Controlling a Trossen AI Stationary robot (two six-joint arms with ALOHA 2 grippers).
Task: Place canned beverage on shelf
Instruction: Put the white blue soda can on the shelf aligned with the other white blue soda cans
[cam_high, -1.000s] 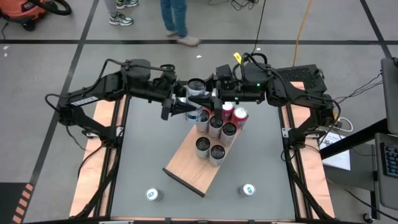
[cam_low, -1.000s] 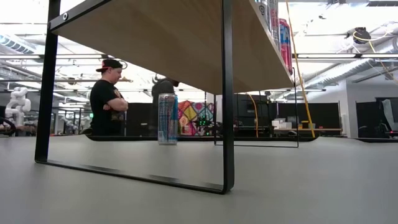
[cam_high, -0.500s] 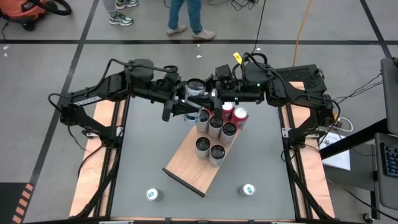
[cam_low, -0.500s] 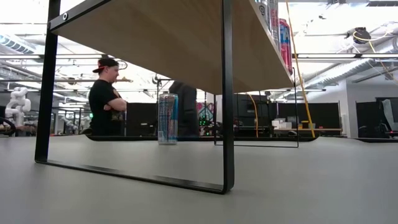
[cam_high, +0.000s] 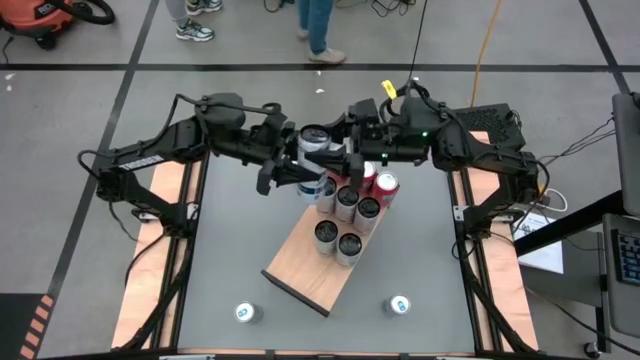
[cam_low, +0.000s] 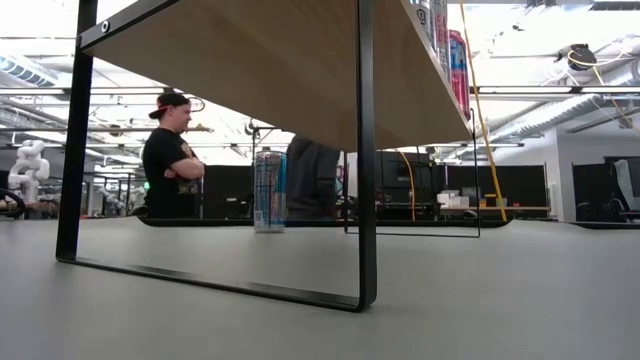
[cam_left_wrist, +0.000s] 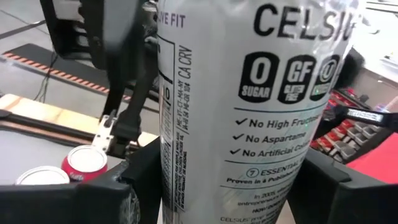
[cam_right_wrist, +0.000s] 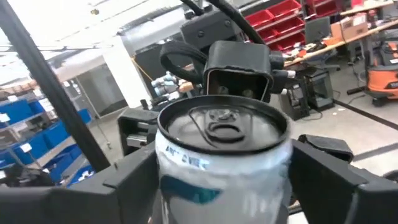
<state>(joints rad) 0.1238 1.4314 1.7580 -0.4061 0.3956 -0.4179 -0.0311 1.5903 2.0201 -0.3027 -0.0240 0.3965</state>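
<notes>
**One can between two grippers, above the far end of the shelf**

Nearest in the high view, two loose cans (cam_high: 245, 313) stand on the grey table. Behind them lies the shelf (cam_high: 305, 268), with a group of cans (cam_high: 348, 215) on its far half. Only the low view shows that the board is raised on a black frame (cam_low: 365, 150).

Above the shelf's far end, the left gripper (cam_high: 303, 160) is closed on an upright white can (cam_left_wrist: 249, 124). The left wrist view shows both fingers (cam_left_wrist: 140, 180) against its sides.

The right gripper (cam_high: 335, 150) is at the same can. Whether it grips, I cannot tell.

Beyond the table stands a person (cam_low: 170, 155).
</notes>
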